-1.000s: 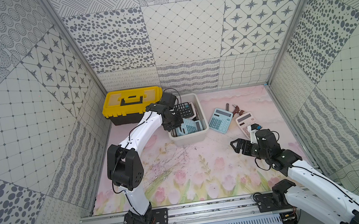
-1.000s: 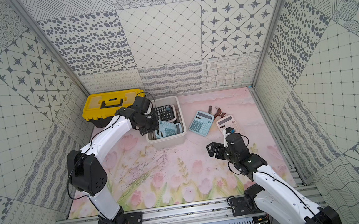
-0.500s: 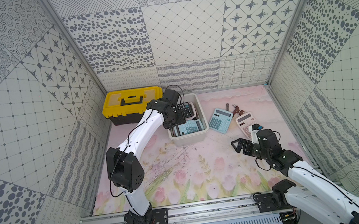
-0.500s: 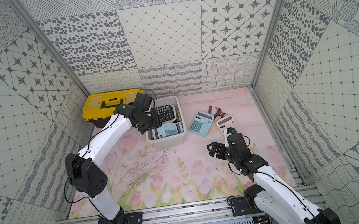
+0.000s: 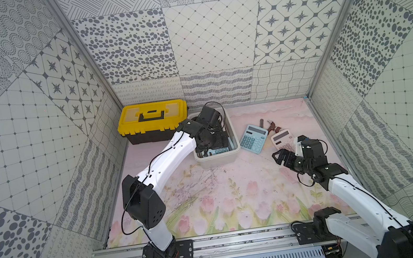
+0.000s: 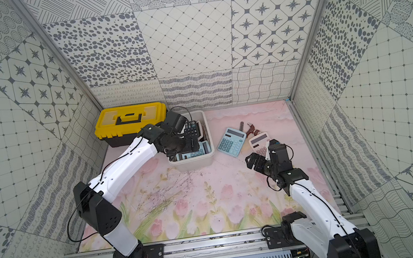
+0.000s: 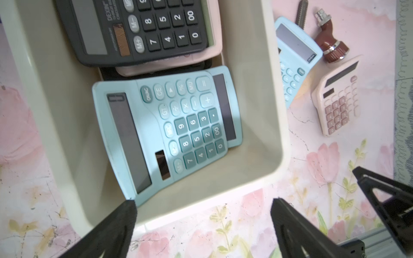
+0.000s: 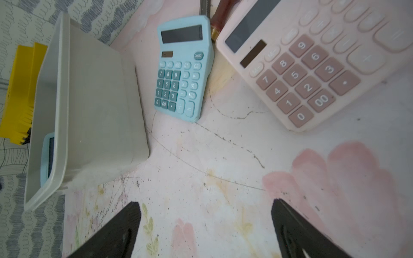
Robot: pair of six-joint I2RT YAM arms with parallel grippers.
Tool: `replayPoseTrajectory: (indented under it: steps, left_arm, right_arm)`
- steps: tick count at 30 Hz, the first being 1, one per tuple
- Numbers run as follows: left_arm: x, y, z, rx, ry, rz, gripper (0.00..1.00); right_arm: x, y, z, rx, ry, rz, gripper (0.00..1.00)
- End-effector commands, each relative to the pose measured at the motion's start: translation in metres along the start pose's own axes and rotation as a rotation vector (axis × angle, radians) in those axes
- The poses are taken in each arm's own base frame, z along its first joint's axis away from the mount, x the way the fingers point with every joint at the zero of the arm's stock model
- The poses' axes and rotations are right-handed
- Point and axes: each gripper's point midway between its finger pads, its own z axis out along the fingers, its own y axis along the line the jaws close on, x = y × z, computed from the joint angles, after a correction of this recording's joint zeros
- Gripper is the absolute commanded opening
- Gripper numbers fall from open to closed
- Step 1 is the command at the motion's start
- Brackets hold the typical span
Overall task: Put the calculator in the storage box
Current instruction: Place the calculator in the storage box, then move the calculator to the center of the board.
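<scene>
The storage box [image 5: 217, 159] is an off-white tub at the back of the mat, seen in both top views [image 6: 193, 162]. Inside it a light blue calculator [image 7: 167, 127] lies face up on another blue one. Beside them a black calculator [image 7: 138, 29] rests on a pink one. My left gripper [image 7: 203, 202] hangs open and empty over the box's near end [image 5: 209, 145]. A blue calculator [image 5: 253, 138] and a pink calculator [image 5: 282, 138] lie on the mat right of the box. My right gripper [image 8: 205, 202] stands open above bare mat, close to the pink calculator [image 8: 312, 62].
A yellow-lidded black toolbox [image 5: 153, 118] stands left of the box against the back wall. A brown-handled tool [image 5: 272, 125] and a thin metal rod [image 5: 262, 122] lie behind the two loose calculators. Patterned walls enclose the mat on three sides.
My left gripper has opened over the box, and the light blue calculator now lies free inside it. The right arm has moved a little.
</scene>
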Motion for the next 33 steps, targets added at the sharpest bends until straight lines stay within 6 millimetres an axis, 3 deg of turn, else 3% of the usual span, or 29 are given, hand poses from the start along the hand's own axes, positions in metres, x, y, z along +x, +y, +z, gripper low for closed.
replayPoseTrajectory:
  steps: [1, 8, 17, 23, 27, 33]
  left_arm:
    - [0.018, -0.023, -0.02, 0.063, -0.049, 0.051, 1.0]
    - [0.05, -0.036, -0.026, 0.154, -0.097, 0.049, 1.0]
    - [0.072, -0.017, -0.023, 0.164, -0.137, 0.01, 1.0]
    - [0.078, -0.015, -0.02, 0.186, -0.143, -0.006, 1.0]
    - [0.077, -0.013, -0.021, 0.181, -0.151, -0.012, 1.0]
    - [0.072, -0.003, -0.04, 0.218, -0.27, -0.066, 1.0]
  right_arm:
    - [-0.037, 0.005, -0.002, -0.018, -0.063, -0.009, 0.97]
    - [-0.098, -0.025, 0.01, 0.054, -0.154, 0.067, 0.97]
    - [-0.162, -0.047, 0.047, 0.029, -0.181, 0.09, 0.97]
    - [-0.178, -0.049, 0.089, -0.014, -0.103, 0.055, 0.97]
    - [-0.178, -0.063, 0.115, 0.001, -0.035, 0.042, 0.97]
    - [-0.165, -0.073, 0.135, -0.025, 0.04, 0.06, 0.97]
